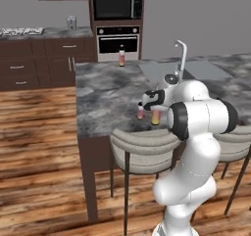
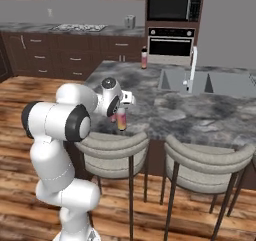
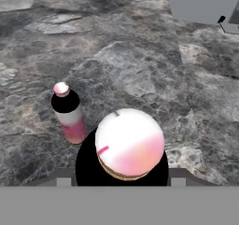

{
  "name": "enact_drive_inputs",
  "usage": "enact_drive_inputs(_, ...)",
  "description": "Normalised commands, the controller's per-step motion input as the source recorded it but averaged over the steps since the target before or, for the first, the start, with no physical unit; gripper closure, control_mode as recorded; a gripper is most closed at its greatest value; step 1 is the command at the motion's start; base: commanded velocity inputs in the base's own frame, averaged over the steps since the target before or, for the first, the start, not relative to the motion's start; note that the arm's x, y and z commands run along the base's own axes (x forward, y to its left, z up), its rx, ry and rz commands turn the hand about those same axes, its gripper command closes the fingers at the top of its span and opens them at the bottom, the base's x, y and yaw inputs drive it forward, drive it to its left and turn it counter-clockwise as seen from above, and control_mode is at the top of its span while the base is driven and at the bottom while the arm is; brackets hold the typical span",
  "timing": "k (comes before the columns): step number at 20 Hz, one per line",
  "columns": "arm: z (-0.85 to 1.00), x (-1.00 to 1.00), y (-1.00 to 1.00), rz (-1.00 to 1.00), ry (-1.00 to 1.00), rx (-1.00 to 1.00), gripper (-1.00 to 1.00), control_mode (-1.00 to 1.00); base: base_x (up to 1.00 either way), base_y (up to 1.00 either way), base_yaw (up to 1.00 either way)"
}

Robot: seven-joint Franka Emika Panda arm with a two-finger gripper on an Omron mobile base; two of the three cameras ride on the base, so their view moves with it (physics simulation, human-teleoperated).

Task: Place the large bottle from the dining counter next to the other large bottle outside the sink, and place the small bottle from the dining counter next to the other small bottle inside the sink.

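Dark grey marbled stone dining counter (image 1: 105, 90) is carrying two pink-to-yellow bottles near its front edge. The white arm's gripper (image 1: 155, 113) is sitting over the large pink-and-yellow bottle (image 3: 129, 147), its fingers straddling it halfway open; contact I cannot tell. The small pink bottle with a dark band (image 3: 68, 113) is standing just beside it, well apart from the grey two-basin sink (image 2: 210, 81)

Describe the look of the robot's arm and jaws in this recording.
The arm is built of glossy white rounded segments with black bands at the joints, ending in a white-and-black hand whose gripper has small dark jaws. No cables or markings can be made out.
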Motion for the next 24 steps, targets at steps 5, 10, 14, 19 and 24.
enact_drive_inputs(5, 0.00, 0.00, 0.00, 0.00, 0.00, 0.00, 1.00, 1.00, -0.57, 0.00, 0.00)
enact_drive_inputs(10, 0.00, 0.00, 0.00, 0.00, 0.00, 0.00, 1.00, 1.00, -0.30, 0.00, 0.01)
enact_drive_inputs(14, 0.00, 0.00, 0.00, 0.00, 0.00, 0.00, 1.00, 1.00, 0.00, 0.04, 0.00)
enact_drive_inputs(19, 0.00, 0.00, 0.00, 0.00, 0.00, 0.00, 1.00, 1.00, 0.00, 0.23, 0.00)
enact_drive_inputs(24, 0.00, 0.00, 0.00, 0.00, 0.00, 0.00, 1.00, 1.00, 0.09, 0.17, 0.00)
